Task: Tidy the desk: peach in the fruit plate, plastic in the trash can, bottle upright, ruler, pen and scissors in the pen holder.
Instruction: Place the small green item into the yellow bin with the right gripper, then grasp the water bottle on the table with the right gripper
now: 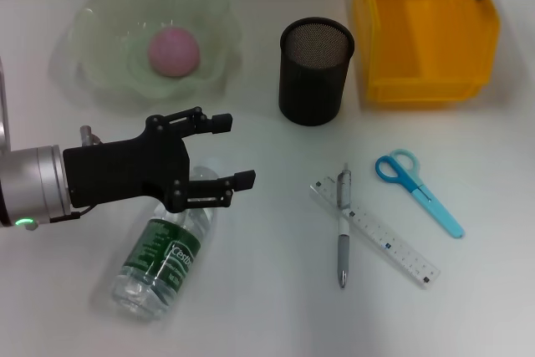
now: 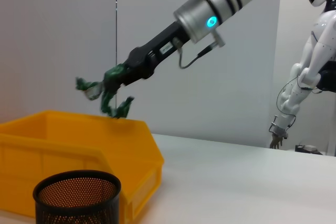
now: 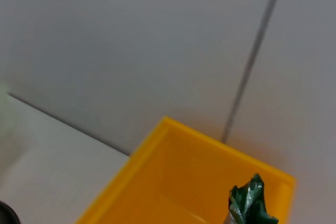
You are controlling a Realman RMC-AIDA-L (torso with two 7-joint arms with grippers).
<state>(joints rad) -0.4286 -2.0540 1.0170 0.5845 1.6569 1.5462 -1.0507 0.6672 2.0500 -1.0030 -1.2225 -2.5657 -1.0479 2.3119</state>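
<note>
You are in the plastic step. Your right gripper (image 2: 113, 95) hangs above the yellow trash can (image 1: 426, 64), its jaws clenched on the crumpled green plastic (image 3: 249, 203), which dangles over the open bin and touches nothing. Judging from that, the next move is simply to let go, so the plastic falls inside the walls and not across the rim.

Your left gripper (image 1: 221, 152) hovers with its jaws released and spread, empty. The bottle (image 1: 167, 252) lies on its side on the tabletop directly beneath those jaws, its neck end under them and its base pointing toward the near edge of the table. It looks like the next job for this arm: the jaws would need to come down around the body and tip it up onto its base. The clear plastic may be slippery, so I would grip it near the label.

Counted: one peach (image 1: 174, 50), already resting in the one fruit plate (image 1: 100, 18), beyond the left jaws. One mesh pen holder (image 1: 315, 73), empty as far as you can see. One ruler (image 1: 376, 232), one pen (image 1: 343, 227) lying across it, and one pair of scissors (image 1: 416, 190) just beside them, all flat on the tabletop between the two grippers. One bottle, one trash can, one piece of plastic.
</note>
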